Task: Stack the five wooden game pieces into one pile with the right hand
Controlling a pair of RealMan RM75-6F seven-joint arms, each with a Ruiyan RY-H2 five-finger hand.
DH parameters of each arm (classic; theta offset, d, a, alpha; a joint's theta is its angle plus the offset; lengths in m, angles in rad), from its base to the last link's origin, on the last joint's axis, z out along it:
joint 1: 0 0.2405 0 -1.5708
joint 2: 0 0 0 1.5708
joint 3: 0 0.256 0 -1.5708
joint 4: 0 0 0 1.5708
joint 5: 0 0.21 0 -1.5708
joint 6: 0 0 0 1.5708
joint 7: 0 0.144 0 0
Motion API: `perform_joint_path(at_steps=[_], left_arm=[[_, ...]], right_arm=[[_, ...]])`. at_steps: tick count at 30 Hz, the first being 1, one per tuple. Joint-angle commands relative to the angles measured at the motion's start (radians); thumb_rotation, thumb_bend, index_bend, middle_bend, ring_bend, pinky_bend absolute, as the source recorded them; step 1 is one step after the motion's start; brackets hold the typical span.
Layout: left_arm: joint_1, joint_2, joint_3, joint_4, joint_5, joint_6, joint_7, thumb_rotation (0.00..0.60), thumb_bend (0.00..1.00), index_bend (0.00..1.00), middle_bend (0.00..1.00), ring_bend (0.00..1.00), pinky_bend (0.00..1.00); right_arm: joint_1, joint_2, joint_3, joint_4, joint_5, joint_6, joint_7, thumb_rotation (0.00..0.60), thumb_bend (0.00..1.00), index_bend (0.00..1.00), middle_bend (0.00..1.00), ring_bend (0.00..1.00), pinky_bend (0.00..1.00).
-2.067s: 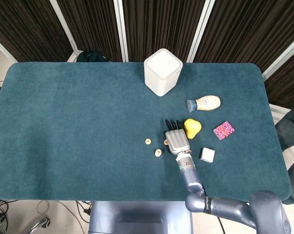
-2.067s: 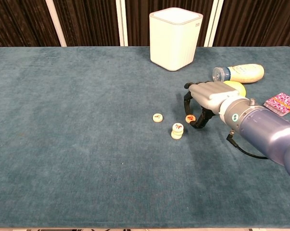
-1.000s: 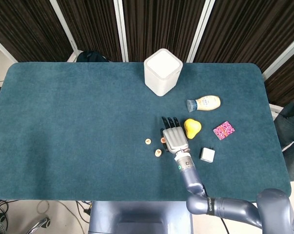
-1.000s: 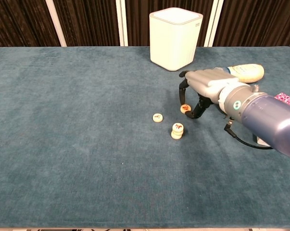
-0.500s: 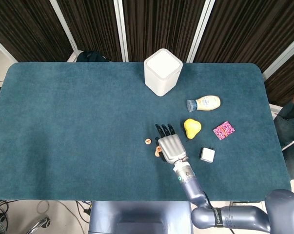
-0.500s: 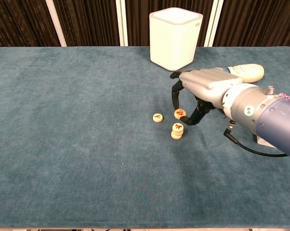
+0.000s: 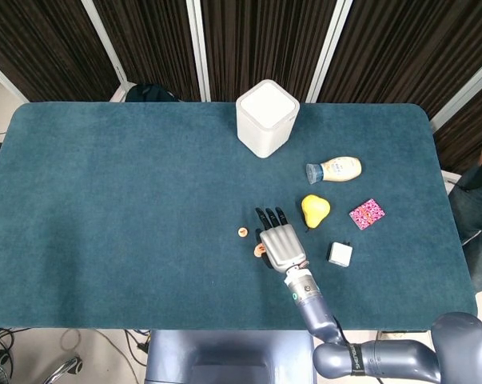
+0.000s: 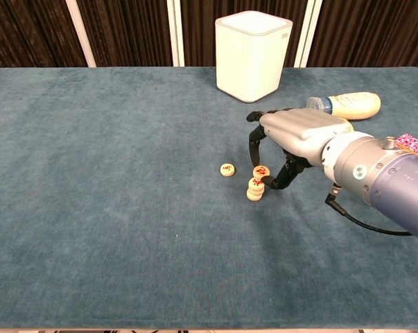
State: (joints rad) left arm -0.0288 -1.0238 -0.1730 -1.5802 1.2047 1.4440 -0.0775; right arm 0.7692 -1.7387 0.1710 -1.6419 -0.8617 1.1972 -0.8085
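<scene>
My right hand (image 8: pixel 299 142) (image 7: pixel 280 242) hovers over the table and pinches a round wooden piece (image 8: pixel 261 171) with a red mark between thumb and fingertips. The piece hangs just above and slightly right of a short stack of wooden pieces (image 8: pixel 254 188), which peeks out at the hand's left edge in the head view (image 7: pixel 259 250). A single wooden piece (image 8: pixel 227 169) (image 7: pixel 242 233) lies flat on the cloth to the left of the stack. My left hand shows in neither view.
A white bin (image 7: pixel 266 117) stands at the back. A bottle (image 7: pixel 334 169) lies on its side, with a yellow pear-shaped object (image 7: pixel 314 210), a pink patterned card (image 7: pixel 366 214) and a small white block (image 7: pixel 340 254) right of the hand. The blue table (image 7: pixel 129 200) stretches to the left.
My right hand lifted the marked piece from the cloth and carried it left and toward me, from beside the pear to just above the stack. The stack and lone piece stayed put.
</scene>
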Motion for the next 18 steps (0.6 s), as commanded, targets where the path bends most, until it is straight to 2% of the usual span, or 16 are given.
perform_joint_path(at_steps=[1, 18], left_arm=[[0.000, 0.000, 0.000, 0.000, 0.000, 0.000, 0.001, 0.600, 0.15, 0.05, 0.00, 0.00, 0.09], [0.000, 0.000, 0.000, 0.001, 0.001, 0.000, -0.002, 0.600, 0.15, 0.05, 0.00, 0.00, 0.09]], right_arm=[[0.000, -0.006, -0.003, 0.005, -0.001, 0.000, -0.002, 0.600, 0.44, 0.53, 0.00, 0.00, 0.00], [0.002, -0.034, -0.004, 0.042, 0.007, -0.006, -0.007, 0.600, 0.44, 0.53, 0.00, 0.00, 0.00]])
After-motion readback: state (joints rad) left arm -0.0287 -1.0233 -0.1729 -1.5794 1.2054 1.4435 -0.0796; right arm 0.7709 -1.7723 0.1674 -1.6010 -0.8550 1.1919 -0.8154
